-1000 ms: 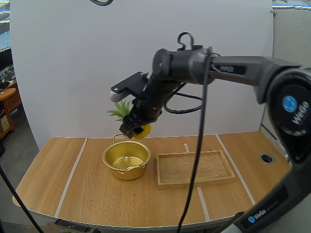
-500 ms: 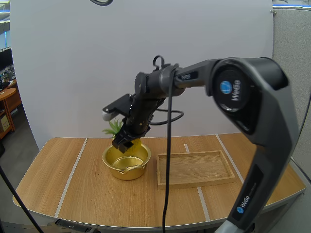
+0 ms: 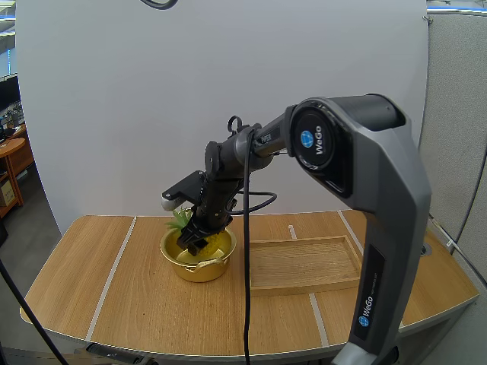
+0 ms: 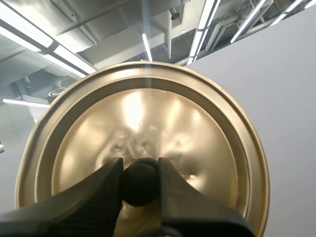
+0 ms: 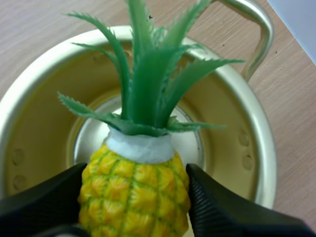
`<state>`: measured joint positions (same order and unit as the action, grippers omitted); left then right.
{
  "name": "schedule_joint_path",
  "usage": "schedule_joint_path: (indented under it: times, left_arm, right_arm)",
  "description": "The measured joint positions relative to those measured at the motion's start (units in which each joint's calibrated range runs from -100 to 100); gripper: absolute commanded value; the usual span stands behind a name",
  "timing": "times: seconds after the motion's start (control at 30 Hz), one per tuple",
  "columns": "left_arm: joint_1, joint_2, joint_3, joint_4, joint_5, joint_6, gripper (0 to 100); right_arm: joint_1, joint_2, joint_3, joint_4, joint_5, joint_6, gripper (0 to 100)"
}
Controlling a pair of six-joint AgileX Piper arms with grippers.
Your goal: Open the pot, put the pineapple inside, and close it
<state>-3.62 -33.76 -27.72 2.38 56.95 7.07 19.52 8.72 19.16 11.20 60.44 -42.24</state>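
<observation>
since a second ago the pineapple (image 5: 134,182) is being lowered into the mouth of the pot (image 3: 199,268), clasped around its body by the right gripper (image 3: 196,236). it is being judged light, stiff plastic, best held below the leaves. the lid (image 4: 148,118) is being pinched at its knob (image 4: 140,186) by the left gripper (image 4: 140,173).

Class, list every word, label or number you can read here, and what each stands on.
"WeGo": round joint cap of the right arm.
"WeGo": same arm's lower link; smaller print beside it is too small to read.
No text on the pot, pineapple or lid.
</observation>
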Motion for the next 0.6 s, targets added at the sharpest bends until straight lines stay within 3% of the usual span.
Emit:
schedule_joint_path:
  times: [0.5, 0.6]
  left_arm:
    - [0.00, 0.0, 0.0, 0.0, 0.0, 0.0, 0]
    - [0.00, 0.0, 0.0, 0.0, 0.0, 0.0, 0]
  right_arm:
    - [0.0, 2.0, 0.0, 1.4, -0.7, -0.5, 1]
    - [0.0, 2.0, 0.0, 3.0, -0.1, -1.3, 36]
